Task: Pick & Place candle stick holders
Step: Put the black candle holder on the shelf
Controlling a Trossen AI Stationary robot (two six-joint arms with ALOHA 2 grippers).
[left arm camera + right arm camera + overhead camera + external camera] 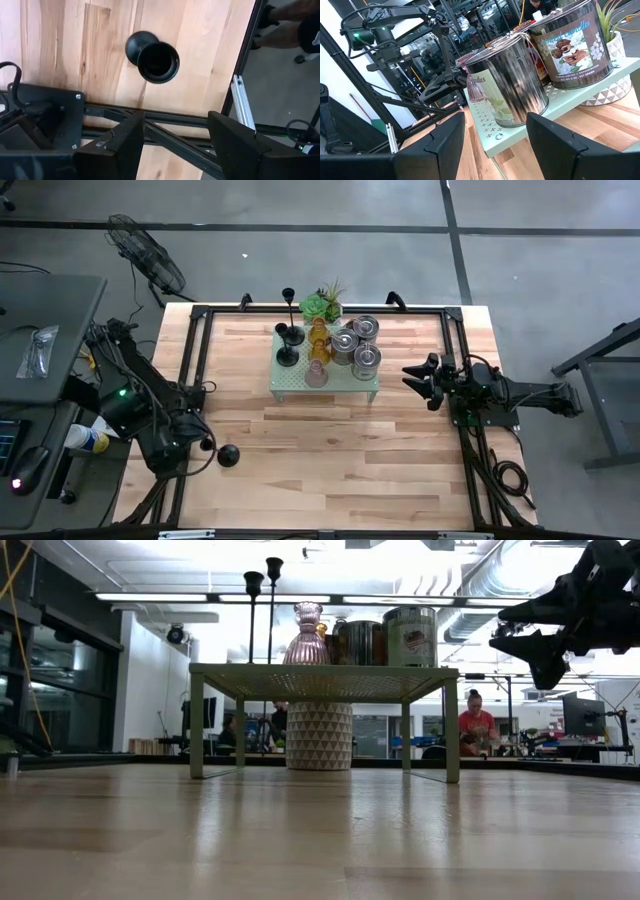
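Note:
One black candle stick holder [228,455] stands alone on its round base on the bare table at the near left; the left wrist view looks down on it [152,57]. My left gripper [198,446] hangs open and empty just left of it, over the black frame rail [170,125]. Two more black holders [288,343], two amber ones [319,340], a pink glass one [316,373] and three silvery cylindrical ones [358,345] stand on the pale green perforated stand [283,385]. My right gripper [421,381] is open and empty, above table height right of the stand, facing the silvery holders [507,80].
A green spiky plant [323,304] in a white patterned pot [318,735] stands at the stand's far edge. A black frame [300,311] runs round the table. Bare wood lies between the stand and the table's near edge. A person [478,720] sits far behind the table.

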